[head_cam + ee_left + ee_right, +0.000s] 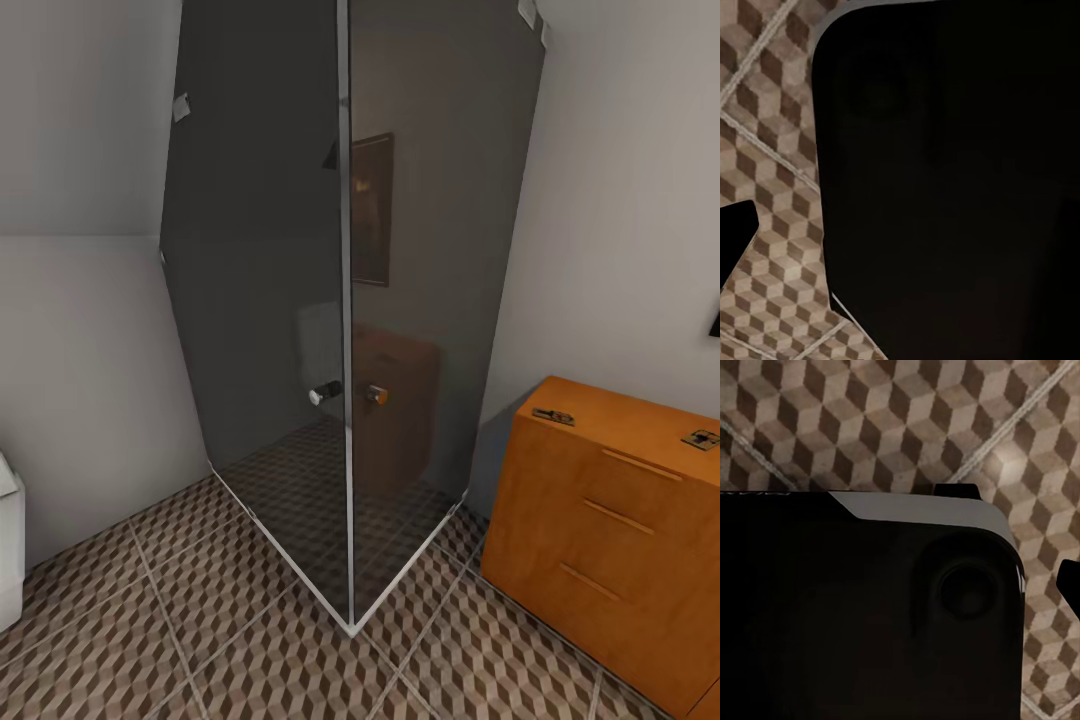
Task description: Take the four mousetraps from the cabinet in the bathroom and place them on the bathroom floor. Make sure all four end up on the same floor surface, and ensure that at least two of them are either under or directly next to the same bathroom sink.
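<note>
A: Two traps (553, 415) lie on the cabinet (610, 520) top, at your two o'clock.

B: I cannot tell either gripper's state. Swing round carelessly and you clip the shower (345, 330).

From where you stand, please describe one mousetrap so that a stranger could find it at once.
Look right of the dark glass shower cabin, to the low orange-brown wooden cabinet. On its flat top, near the left front corner, lies a tiny flat mousetrap with dark wire. The other visible mousetrap lies at the picture's right edge.
</note>
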You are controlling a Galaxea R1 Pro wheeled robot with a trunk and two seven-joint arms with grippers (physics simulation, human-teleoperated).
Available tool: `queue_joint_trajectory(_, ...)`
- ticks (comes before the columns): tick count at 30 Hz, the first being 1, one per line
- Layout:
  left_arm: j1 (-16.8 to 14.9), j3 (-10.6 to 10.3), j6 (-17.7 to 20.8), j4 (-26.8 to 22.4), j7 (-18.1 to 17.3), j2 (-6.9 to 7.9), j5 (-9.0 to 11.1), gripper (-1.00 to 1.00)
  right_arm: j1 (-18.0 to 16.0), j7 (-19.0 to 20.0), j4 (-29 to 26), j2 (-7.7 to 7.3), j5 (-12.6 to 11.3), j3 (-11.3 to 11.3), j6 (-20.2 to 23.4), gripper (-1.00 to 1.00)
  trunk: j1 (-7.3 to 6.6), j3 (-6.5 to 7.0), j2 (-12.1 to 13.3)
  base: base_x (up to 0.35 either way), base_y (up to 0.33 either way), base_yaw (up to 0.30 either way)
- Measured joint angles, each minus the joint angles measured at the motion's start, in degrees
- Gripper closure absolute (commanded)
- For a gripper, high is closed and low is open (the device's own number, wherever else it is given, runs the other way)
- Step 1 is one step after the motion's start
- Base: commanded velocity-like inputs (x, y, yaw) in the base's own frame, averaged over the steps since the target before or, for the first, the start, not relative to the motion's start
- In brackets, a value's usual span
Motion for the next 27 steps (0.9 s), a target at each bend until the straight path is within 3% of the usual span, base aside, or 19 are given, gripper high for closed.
queue_joint_trajectory(9,-0.01,0.08,-6.59,-1.24,0.04,-0.10,0.00,-1.00,0.00,0.11,-0.46,0.23,-0.06,-0.05,-0.09,-1.00,0.00,0.00,0.00,0.000,0.000,0.000)
queue_joint_trajectory(15,-0.02,0.17,-8.64,-2.14,0.07,-0.04,0.00,-1.00,0.00,0.20,-2.00,0.28,-0.03,-0.01,-1.25,-1.00,0.00,0.00,0.00,0.000,0.000,0.000)
queue_joint_trajectory(22,-0.04,0.21,-12.14,-7.83,0.26,0.95,-0.06,-1.00,0.00,0.19,-3.69,0.16,0.17,0.05,-8.82,-1.00,0.00,0.00,0.00,0.000,0.000,0.000)
queue_joint_trajectory(27,-0.05,0.21,-12.80,-12.50,0.29,1.49,-0.07,-1.00,0.00,0.02,-5.88,0.15,0.23,0.03,-11.83,-1.00,0.00,0.00,0.00,0.000,0.000,0.000)
